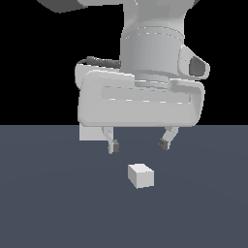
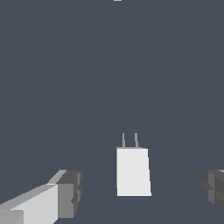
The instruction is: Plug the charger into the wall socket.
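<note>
Gripper [image 1: 138,144] spread above one charger [image 1: 141,175]

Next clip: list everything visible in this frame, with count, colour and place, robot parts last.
Small white-grey cube-like charger: one, white-grey, lying on the floor below the open gripper; the wrist view shows two thin prongs on one end.
Flat white square wall socket panel: one, white, behind the gripper toward the exterior view's left, mostly hidden.
Dark blue-grey floor: one, filling the lower scene.
Franka arm: one, pale grey, descending from above.
Gripper: one, pale grey with dark pads, open above the charger, holding nothing.
</note>
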Controlling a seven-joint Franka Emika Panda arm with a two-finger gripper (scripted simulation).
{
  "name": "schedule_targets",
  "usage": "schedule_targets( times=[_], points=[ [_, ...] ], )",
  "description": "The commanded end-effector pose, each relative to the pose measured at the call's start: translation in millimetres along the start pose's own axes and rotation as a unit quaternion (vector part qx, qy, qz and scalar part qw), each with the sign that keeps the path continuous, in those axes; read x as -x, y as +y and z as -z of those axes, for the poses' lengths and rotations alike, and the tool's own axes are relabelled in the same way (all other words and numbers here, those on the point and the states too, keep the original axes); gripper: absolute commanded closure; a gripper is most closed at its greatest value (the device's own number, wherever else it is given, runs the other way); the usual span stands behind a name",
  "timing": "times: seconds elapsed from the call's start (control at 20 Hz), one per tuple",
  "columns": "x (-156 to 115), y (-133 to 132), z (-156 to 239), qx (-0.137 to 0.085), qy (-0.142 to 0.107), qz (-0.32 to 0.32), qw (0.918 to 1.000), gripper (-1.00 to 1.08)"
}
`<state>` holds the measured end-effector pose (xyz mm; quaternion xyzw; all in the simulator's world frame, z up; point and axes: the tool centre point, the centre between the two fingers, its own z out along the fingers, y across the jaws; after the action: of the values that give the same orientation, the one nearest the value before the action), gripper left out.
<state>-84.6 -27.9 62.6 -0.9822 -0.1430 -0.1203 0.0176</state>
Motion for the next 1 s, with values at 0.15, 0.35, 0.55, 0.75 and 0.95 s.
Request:
schedule_targets(
  times=[0.15, 0.35, 0.55, 0.75, 0.95],
  points=[
    [1.7, -0.1, -6.2, 0.0, 0.0, 0.0, 1.0, -0.92],
    [5.6, -0.4, -20.2, 0.0, 0.0, 0.001, 1.0, -0.92],
    [10.2, -0.2, -37.5, 0.0, 0.0, 0.001, 1.0, -0.92],
    [12.4, -0.2, -47.2, 0.0, 0.001, 0.002, 1.0, -0.92],
    [12.9, -0.1, -49.4, 0.0, 0.001, 0.002, 1.0, 1.08]
  ],
)
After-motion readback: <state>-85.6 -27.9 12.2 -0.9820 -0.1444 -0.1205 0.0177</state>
